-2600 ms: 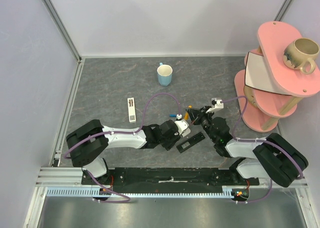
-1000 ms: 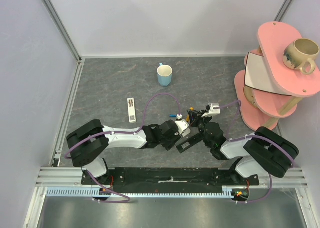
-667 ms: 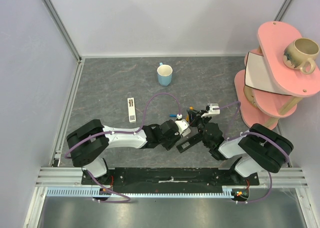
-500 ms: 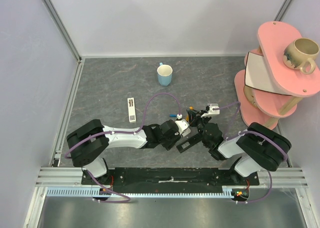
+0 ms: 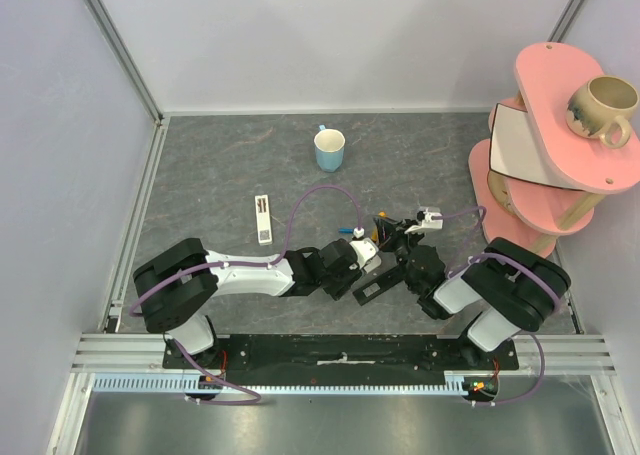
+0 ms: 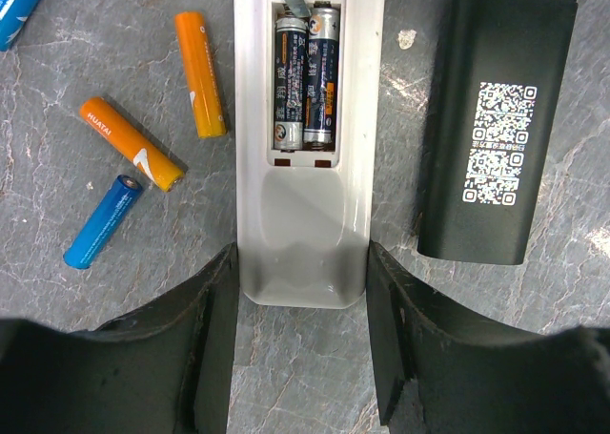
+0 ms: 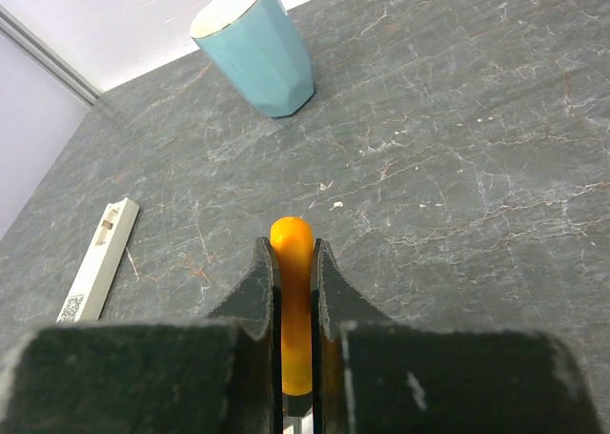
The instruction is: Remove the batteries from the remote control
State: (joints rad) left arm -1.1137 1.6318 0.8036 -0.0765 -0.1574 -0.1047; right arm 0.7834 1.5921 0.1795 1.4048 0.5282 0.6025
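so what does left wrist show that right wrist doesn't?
Left wrist only: left gripper clamping the open white remote, two dark cells in its bay, two loose orange batteries, a blue battery, a black QR-coded part.
Right wrist only: right gripper shut on a slim orange object, a blue cup, a second white remote lying flat.
Both: the grey table.

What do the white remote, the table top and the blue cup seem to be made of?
The white remote looks like plastic, smooth and slightly glossy; soft reflections show near its end. The table top is grey with pale veins like stone, matte; it may be a printed mat. The blue cup is perhaps glazed ceramic or plastic: faceted wall, pale rim, faint sheen.
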